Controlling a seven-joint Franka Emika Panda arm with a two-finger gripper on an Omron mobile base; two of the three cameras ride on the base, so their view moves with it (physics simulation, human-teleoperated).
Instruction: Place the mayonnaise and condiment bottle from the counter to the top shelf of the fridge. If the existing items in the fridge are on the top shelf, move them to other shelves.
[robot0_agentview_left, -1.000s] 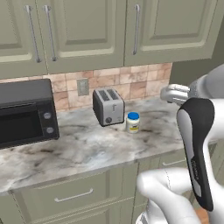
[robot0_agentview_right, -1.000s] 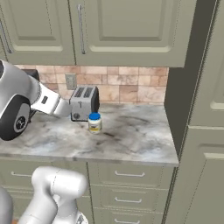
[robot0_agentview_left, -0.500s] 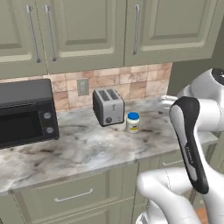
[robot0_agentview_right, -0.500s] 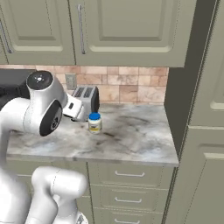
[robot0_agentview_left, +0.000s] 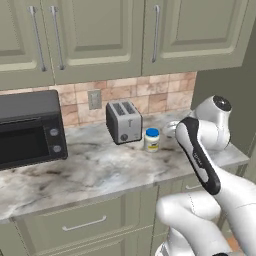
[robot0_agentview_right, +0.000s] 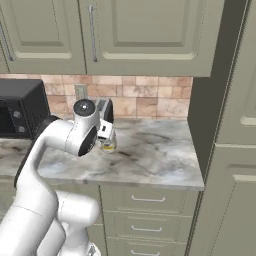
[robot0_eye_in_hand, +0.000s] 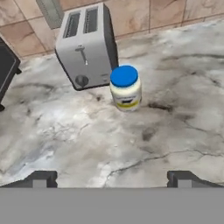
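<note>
Counter (robot0_eye_in_hand: 175, 109), mayonnaise (robot0_eye_in_hand: 125, 88) beside toaster (robot0_eye_in_hand: 87, 46)

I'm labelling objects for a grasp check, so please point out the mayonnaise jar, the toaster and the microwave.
mayonnaise jar (robot0_eye_in_hand: 124, 76), hand view, on its blue lid.
toaster (robot0_eye_in_hand: 87, 57), hand view, on its silver side panel.
microwave (robot0_agentview_left: 25, 145), left base view, on its dark glass door.

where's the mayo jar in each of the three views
Left base view: mayo jar right of centre, on the counter, just right of the toaster.
Right base view: left of centre, jar mostly hidden behind the arm.
Hand view: jar upper centre, in front of the toaster's corner.
Shared landmark: the toaster.
</note>
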